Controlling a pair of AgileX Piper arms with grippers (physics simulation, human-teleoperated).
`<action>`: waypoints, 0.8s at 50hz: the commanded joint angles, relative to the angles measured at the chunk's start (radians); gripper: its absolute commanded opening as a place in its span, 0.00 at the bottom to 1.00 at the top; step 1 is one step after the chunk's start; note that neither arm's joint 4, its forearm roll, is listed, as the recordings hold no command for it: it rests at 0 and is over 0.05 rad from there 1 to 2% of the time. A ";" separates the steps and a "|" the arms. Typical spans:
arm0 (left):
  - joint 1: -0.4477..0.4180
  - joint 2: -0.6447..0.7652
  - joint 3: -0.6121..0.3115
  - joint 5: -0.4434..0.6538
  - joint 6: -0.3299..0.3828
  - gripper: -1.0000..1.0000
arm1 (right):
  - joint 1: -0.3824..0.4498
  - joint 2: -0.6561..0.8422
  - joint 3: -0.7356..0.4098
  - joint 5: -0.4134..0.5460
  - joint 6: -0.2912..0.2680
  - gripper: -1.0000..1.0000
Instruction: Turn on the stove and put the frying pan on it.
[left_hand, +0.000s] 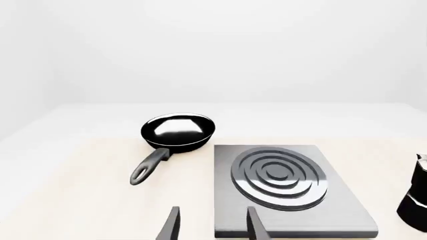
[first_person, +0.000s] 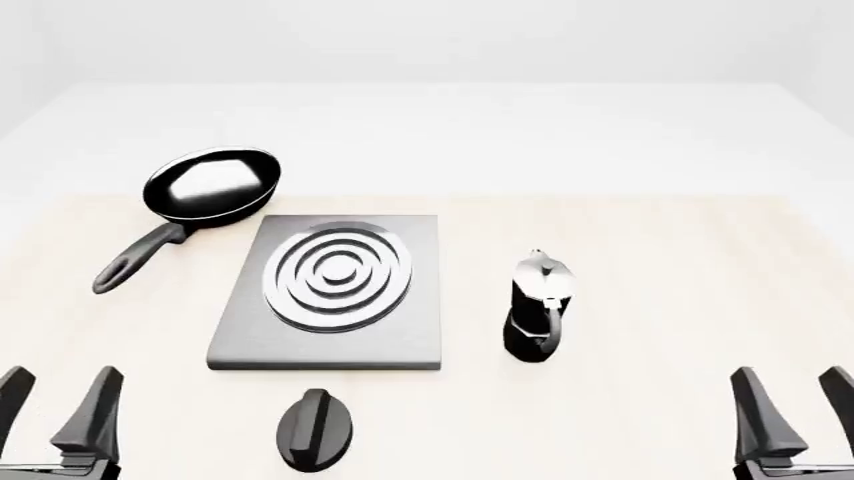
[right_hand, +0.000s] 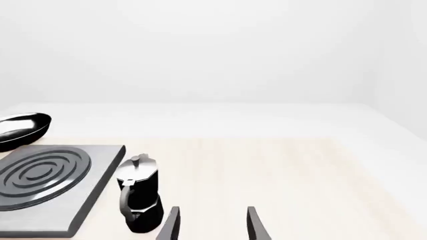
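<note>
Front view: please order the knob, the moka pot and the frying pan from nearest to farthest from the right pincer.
From the right pincer:
1. moka pot, right of the stove.
2. knob, at the near edge, before the stove.
3. frying pan, far left.

The flat grey stove (first_person: 334, 300) lies on the table, its round ring burner facing up. The shiny black frying pan (first_person: 214, 185) sits beside its far left corner, handle pointing toward the near left

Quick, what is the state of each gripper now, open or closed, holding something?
Left gripper: open, holding nothing.
Right gripper: open, holding nothing.
</note>
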 joint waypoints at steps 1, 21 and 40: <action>0.000 0.006 0.000 -0.002 0.007 1.00 | 0.005 0.009 -0.001 -0.004 -0.006 1.00; -0.027 0.052 -0.016 0.007 0.061 1.00 | 0.025 0.031 0.000 -0.004 -0.032 1.00; -0.254 0.239 -0.134 0.134 -0.015 1.00 | 0.042 0.006 0.000 0.029 -0.038 1.00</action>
